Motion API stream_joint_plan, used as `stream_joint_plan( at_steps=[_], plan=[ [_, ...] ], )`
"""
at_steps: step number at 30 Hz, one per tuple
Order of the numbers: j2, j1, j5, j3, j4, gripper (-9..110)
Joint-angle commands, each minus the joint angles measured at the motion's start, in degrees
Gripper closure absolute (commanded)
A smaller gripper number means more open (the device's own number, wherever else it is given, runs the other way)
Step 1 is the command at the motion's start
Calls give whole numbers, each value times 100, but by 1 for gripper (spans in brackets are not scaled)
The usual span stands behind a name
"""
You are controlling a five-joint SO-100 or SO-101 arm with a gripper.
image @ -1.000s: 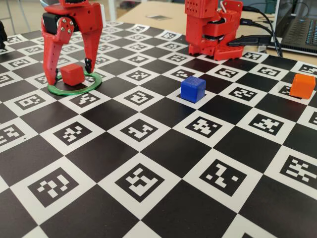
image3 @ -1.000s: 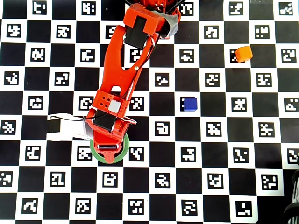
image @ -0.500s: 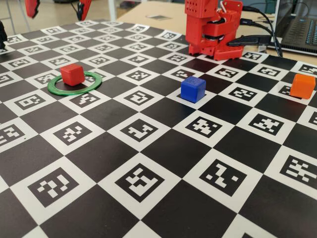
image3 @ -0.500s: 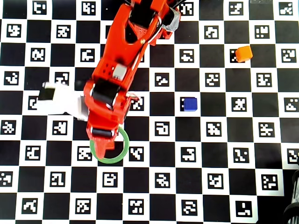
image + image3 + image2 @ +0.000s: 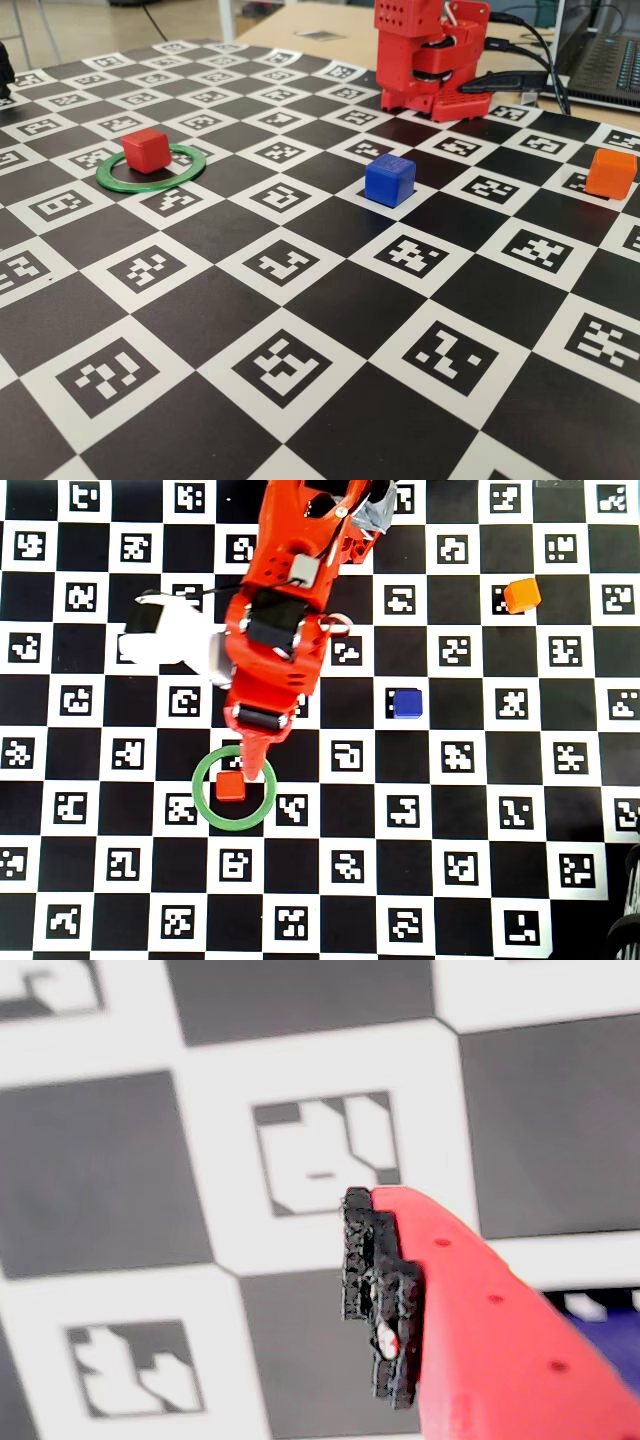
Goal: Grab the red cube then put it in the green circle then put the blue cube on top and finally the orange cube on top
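One red cube [image 5: 231, 786] sits inside the green circle [image 5: 205, 807], base for our stack; blue cube [image 5: 406, 703] at three o'clock waits; tool [image 5: 256, 765] raised, opening unreadable

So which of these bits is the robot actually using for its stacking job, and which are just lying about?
Part of the job:
- red cube, already inside the green circle
- blue cube, alone on the board
- orange cube, off at the right edge in the fixed view
- gripper, above the ring in the overhead view

Just lying about:
- checkered marker board
- laptop and cables behind it
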Motion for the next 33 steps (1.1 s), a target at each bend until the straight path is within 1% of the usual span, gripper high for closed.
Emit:
stream_joint_plan(
  at_steps=[1, 7, 11, 16, 19, 25, 33],
  plan=[
    [606, -457, 141, 79, 158, 56],
    [914, -1468, 554, 457, 185, 56],
    [1063, -2329, 1134, 721, 193, 56],
    [1125, -3270, 2241, 809, 202, 56],
    [1143, -3674, 2417, 888, 70, 56],
    [1055, -4043, 2540, 958, -167, 57],
    [1107, -4034, 2610, 1617, -782, 55]
  ],
)
